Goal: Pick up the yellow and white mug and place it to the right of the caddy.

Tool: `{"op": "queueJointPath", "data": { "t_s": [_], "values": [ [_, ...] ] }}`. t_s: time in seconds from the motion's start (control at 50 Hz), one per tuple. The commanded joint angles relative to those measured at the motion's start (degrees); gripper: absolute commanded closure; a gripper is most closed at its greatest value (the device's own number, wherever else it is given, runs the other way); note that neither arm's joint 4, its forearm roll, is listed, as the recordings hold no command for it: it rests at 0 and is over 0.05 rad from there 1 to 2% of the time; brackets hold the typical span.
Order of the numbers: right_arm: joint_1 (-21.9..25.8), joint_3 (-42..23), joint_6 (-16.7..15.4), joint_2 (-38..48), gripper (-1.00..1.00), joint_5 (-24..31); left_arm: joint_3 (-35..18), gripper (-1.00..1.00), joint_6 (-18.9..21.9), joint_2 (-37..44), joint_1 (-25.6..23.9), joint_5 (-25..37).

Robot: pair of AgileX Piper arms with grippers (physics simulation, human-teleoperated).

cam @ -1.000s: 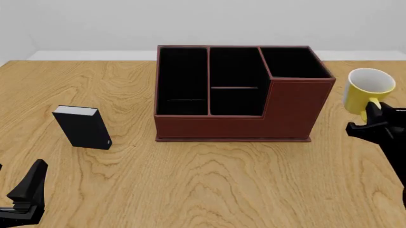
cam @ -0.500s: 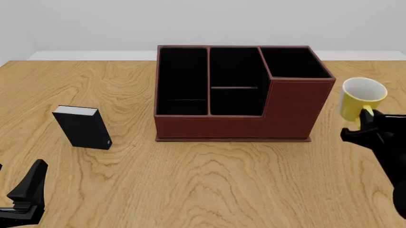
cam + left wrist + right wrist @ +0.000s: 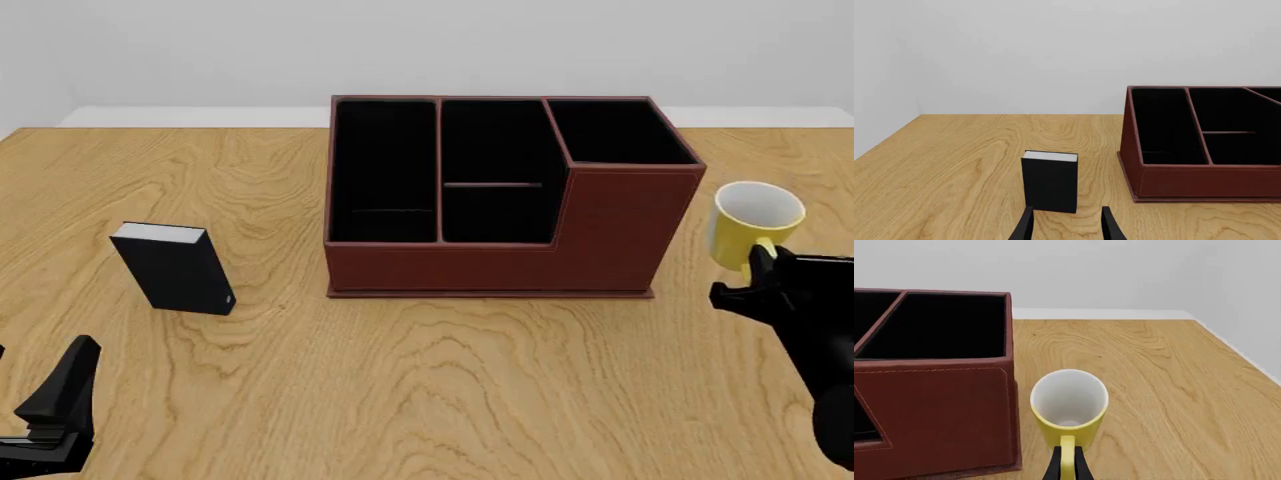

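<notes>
Mug [image 3: 755, 228] is sitting upright just to the right of the caddy [image 3: 507, 200], beside its tall right-hand wall, opening facing up, white inside showing [image 3: 1069, 402]. Yellow handle is pointing back toward the arms' side. Whether its base is touching the table [image 3: 441, 370] I cannot tell from these views.

Right gripper [image 3: 763, 277] is pinching the mug's handle: in the right wrist view the two dark fingers [image 3: 1053, 467] are lying close against either side of the yellow loop, barely any gap. Its dark arm is running off toward the lower right of the front view.

Caddy is standing near the table's far middle, reddish-brown outside, black compartments, front wall low on the left and stepping up on the right [image 3: 1201, 145].

Small black box [image 3: 174, 267] is standing upright well to the left of the caddy [image 3: 1049, 181].

Left gripper [image 3: 54, 405] is hovering at the near left corner, fingers [image 3: 1023, 226] spread apart, gripping nothing, aimed toward the black box.
</notes>
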State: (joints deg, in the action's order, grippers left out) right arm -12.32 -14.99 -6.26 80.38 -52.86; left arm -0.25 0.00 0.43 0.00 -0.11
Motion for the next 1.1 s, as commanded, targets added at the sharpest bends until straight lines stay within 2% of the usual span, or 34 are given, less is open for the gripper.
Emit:
{"op": "queueJointPath", "data": {
  "t_s": [0.02,0.36,1.1],
  "values": [
    [-0.6,0.4,0.6,2.9,1.00,-2.9,0.0,-1.00,0.0,0.0,0.0,0.0],
    [-1.3,0.3,0.6,8.7,1.00,-7.2,0.0,-1.00,0.0,0.0,0.0,0.0],
    [-2.2,-1.5,0.8,16.8,1.00,-11.4,0.0,-1.00,0.0,0.0,0.0,0.0]
  ]
}}
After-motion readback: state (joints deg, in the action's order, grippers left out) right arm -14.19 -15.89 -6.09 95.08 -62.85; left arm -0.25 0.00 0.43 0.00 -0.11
